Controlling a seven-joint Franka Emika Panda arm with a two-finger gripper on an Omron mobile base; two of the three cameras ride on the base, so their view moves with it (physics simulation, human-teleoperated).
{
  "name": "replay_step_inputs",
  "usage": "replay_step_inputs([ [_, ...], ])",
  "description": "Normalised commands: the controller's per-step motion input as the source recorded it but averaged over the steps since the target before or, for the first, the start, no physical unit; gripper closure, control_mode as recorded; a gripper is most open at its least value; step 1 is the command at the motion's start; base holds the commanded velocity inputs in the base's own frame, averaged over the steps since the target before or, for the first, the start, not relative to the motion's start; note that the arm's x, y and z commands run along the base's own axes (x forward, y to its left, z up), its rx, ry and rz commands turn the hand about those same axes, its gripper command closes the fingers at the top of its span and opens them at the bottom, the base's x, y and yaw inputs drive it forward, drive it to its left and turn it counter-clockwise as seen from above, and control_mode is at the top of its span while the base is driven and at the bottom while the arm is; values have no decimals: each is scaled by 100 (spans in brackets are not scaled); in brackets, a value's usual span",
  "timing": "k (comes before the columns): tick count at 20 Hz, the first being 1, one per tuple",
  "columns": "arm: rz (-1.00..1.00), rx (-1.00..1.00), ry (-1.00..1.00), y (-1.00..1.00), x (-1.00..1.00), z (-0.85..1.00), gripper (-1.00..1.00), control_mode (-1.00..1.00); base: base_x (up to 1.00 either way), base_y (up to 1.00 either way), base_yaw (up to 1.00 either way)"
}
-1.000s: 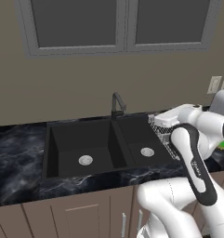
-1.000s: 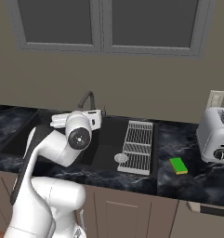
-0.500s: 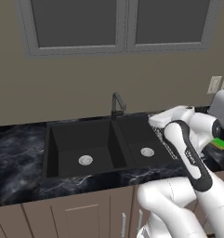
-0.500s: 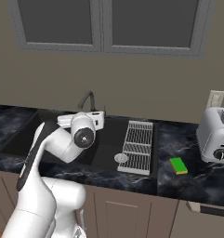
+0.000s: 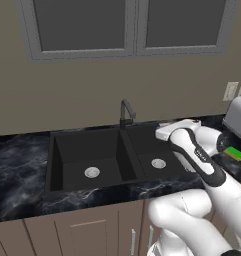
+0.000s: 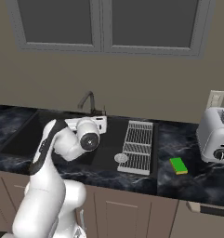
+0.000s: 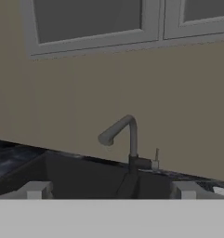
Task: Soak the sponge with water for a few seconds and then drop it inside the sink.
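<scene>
Reaching had not begun: the sponge (image 6: pixel 178 165) lay on the bench at four o'clock of the sink (image 6: pixel 48 135). The tool (image 7: pixel 111 189), released and empty, faced the faucet (image 7: pixel 125 139); a swing toward the sponge was called for.

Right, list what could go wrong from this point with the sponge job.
1. The sponge lies on the counter right of the drying rack, near the toaster, while the open gripper points at the faucet; swinging over could clip the rack or toaster.
2. No water runs from the faucet yet, so soaking may be skipped if the handle is not turned.
3. The flat sponge could slip from a poor pinch before reaching the sink.
</scene>
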Motion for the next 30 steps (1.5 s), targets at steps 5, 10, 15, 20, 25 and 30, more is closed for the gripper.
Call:
replay_step_inputs([
  [5, 0, 12, -6, 0, 28, -21, -100, -100, 0, 0, 0],
  [10, 6, 16, -13, 0, 21, 0, -100, -100, 0, 0, 0],
  [15, 6, 3, -11, 0, 3, 0, -100, -100, 0, 0, 0],
  [20, 1, -3, 0, 0, 0, 0, -100, -100, 0, 0, 0],
  [25, 0, -13, 2, 0, 0, 10, -100, -100, 0, 0, 0],
  [30, 0, -19, 11, 0, 0, 34, -100, -100, 0, 0, 0],
])
